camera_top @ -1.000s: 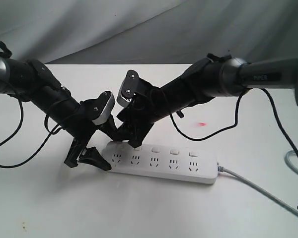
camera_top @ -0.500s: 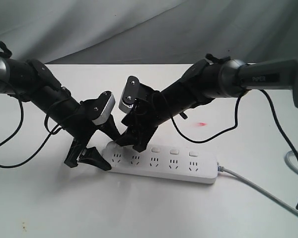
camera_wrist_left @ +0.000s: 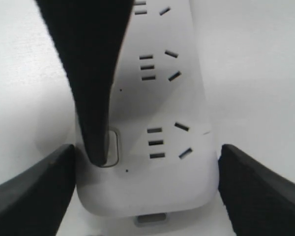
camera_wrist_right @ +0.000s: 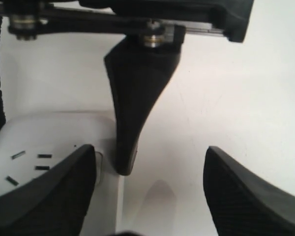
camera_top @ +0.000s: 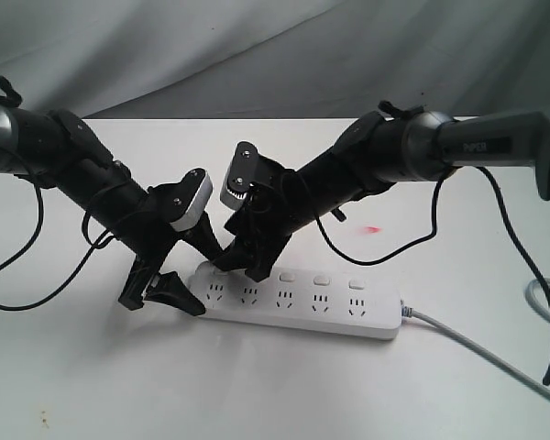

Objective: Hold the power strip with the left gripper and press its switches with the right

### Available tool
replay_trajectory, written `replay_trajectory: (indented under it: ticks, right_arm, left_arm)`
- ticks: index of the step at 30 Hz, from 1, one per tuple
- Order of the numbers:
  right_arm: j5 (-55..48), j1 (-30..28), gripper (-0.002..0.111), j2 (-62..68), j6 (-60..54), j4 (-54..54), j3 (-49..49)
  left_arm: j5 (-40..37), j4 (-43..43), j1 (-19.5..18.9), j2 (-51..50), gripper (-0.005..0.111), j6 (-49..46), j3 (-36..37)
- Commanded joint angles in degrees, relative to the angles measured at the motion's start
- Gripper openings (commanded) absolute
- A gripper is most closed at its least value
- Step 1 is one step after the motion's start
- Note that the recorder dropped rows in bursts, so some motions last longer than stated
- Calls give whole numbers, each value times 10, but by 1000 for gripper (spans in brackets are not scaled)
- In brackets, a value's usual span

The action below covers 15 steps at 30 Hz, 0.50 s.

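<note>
A white table (camera_top: pixel 257 394) carries the flat-lying power strip (camera_top: pixel 298 318).

backdrop: grey draped cloth (camera_top: pixel 257 46) | surface: white tabletop (camera_top: pixel 257 394) | light: soft shadows, 1 red spot (camera_top: pixel 373 229)

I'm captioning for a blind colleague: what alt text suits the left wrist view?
The left gripper clamps the rounded end of a white power strip, while a right gripper finger presses the end switch beside a socket.
</note>
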<state>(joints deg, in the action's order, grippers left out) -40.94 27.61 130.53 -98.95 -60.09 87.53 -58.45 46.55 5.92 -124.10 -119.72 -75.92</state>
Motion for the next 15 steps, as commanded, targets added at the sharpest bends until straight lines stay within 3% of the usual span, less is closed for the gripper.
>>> replay_trajectory:
  ticks: [1,15]
  right_arm:
    - [20,10,59,19,20,65,-1]
    - [34,37,59,29,35,88,-1]
  left_arm:
    - [2,13,3,-1,34,-2,-4]
    - [2,13,3,-1,34,-2,-4]
